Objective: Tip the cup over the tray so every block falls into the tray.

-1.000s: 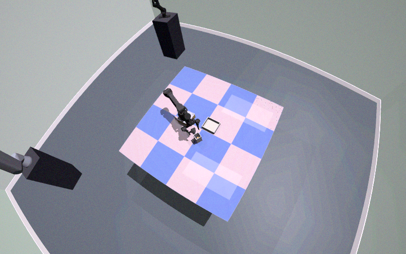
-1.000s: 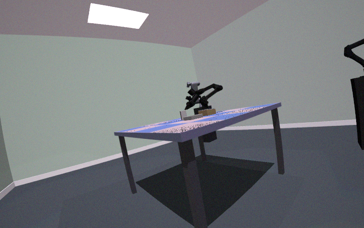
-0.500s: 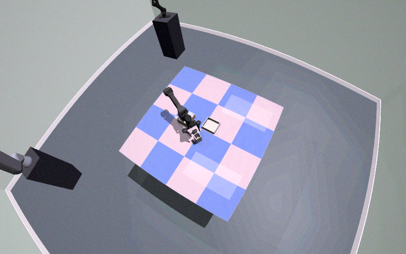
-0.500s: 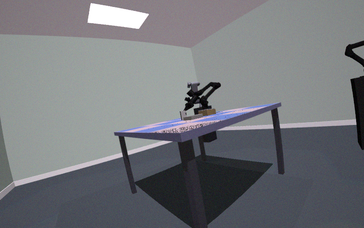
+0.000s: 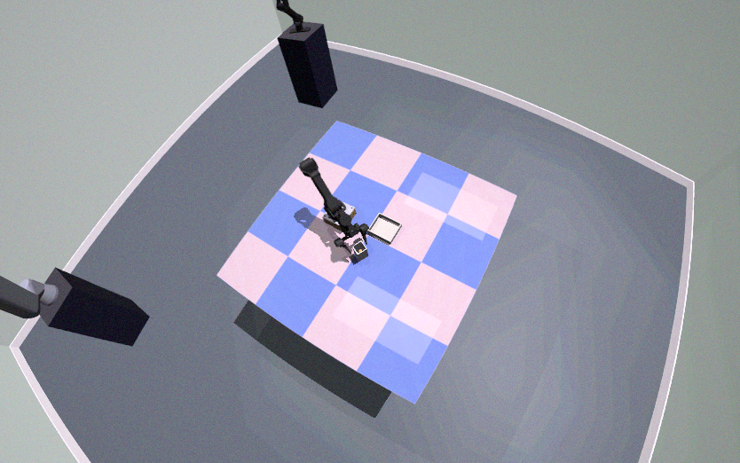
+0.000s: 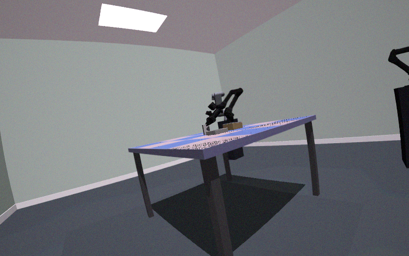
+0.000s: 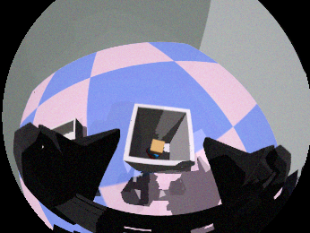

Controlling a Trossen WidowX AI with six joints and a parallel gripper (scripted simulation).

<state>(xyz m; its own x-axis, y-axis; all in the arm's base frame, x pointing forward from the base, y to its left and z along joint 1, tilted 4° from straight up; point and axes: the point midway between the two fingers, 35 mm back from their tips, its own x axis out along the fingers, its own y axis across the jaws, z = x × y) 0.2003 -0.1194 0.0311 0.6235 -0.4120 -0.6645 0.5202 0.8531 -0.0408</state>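
Our fingers (image 5: 351,235) stand wide open, holding nothing. Just ahead, the square cup (image 5: 358,251) (image 6: 204,129) (image 7: 193,134) stands upright on the tabletop (image 5: 381,327) (image 6: 168,146) (image 7: 130,85), blocks inside. Advancing off-centre, we could knock it over, spilling them short of the tray (image 5: 384,228) (image 6: 217,131) (image 7: 67,128) beyond.

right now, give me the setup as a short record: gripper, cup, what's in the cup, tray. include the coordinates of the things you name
gripper: open (image 5: 351,239) (image 7: 162,135), nothing held, fingers apart on the near side of the cup
cup: square, upright on the table (image 5: 284,229) (image 6: 168,153) (image 7: 134,85)
cup contents: an orange block (image 7: 157,146) on top; others partly hidden, count unclear
tray: shallow, pale inside, beside the cup
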